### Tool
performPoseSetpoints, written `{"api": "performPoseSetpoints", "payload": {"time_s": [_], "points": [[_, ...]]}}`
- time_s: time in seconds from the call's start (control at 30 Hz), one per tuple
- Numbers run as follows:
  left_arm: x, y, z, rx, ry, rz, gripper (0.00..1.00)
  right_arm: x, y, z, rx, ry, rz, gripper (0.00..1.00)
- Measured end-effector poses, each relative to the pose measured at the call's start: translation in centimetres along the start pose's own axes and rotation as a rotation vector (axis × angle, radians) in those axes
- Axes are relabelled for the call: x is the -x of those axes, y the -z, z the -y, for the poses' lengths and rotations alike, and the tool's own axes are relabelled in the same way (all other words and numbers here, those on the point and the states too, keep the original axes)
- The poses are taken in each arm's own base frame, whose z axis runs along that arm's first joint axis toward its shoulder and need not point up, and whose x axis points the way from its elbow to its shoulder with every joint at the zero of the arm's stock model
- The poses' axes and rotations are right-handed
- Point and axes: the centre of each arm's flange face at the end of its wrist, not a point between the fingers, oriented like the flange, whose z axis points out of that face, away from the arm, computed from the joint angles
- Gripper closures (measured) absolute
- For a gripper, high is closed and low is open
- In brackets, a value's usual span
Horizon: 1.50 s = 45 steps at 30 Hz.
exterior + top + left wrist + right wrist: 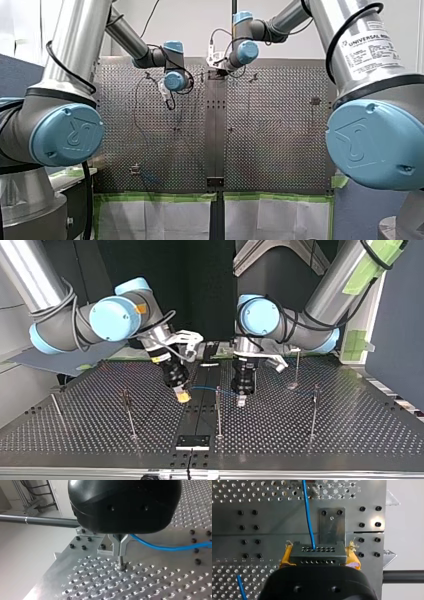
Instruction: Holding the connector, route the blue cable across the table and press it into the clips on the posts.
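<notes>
1. Right tool [319,555] clenches the connector [312,558] between yellow pads [352,555], probably to lead the blue cable [308,512], strung mid-frame in the top view.
2. Left tool [121,551], tips pinched together, sits by the centre post [218,410], seemingly guiding the cable.

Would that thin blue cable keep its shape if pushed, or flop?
Probably floppy: the thin blue cable sags in a curve in the left wrist view. Pulled taut it likely straightens, as it runs nearly straight from the grey connector block.

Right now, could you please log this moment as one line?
right pincer shut on connector | blue cable reaches left pincer | left pincer shut
</notes>
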Motion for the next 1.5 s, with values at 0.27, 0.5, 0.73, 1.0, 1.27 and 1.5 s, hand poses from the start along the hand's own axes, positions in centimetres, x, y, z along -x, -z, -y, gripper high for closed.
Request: {"api": "performPoseSetpoints", "payload": {"time_s": [0.27,0.5,0.73,1.0,1.27,1.5], "points": [[1.1,-1.9,-0.7,-0.007,-0.001,0.021,1.0,0.1,-0.4,-1.6,0.022,-0.001,-0.003,1.0],[-0.6,-3.3,-1.6,-0.001,-0.022,-0.015,1.0,0.3,-0.8,-3.3,0.037,-0.002,-0.005,1.0],[-0.1,-5.1,-2.6,0.008,-0.018,0.005,1.0,0.5,-1.3,-5.0,0.039,-0.003,-0.013,1.0],[0.8,-5.8,-3.0,0.015,-0.019,0.017,1.0,0.8,-3.0,-6.8,0.041,-0.006,-0.02,1.0],[0.6,-5.6,-2.7,0.015,-0.026,0.003,1.0,0.4,-3.7,-8.3,0.049,-0.008,-0.032,1.0],[0.5,-5.4,-2.5,0.015,-0.029,-0.009,1.0,0.4,-3.8,-9.4,0.052,-0.008,-0.032,1.0]]}}
